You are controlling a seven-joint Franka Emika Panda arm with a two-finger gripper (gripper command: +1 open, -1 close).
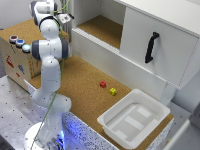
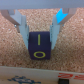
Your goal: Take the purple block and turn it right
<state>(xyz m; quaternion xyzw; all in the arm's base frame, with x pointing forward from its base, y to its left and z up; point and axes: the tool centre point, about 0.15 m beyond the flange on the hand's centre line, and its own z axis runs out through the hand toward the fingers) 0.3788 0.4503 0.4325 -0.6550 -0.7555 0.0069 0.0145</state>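
In the wrist view the purple block (image 2: 39,47) is a dark cube with yellow marks on its face, resting on a cork surface (image 2: 10,45). My gripper (image 2: 40,40) straddles it. One finger (image 2: 22,27) presses one side and the other finger (image 2: 57,26) presses the opposite side, so the jaws look closed on the block. In the exterior view the gripper (image 1: 64,18) is high at the back, over the cork near the shelf. The block itself is hidden there.
A small red cube (image 1: 103,84) and a small yellow-green cube (image 1: 113,91) lie on the cork table. A white tray (image 1: 107,121) stands at the front. A white cabinet with a black handle (image 1: 151,47) is on the exterior view's right. A cardboard box (image 1: 12,57) is on its left.
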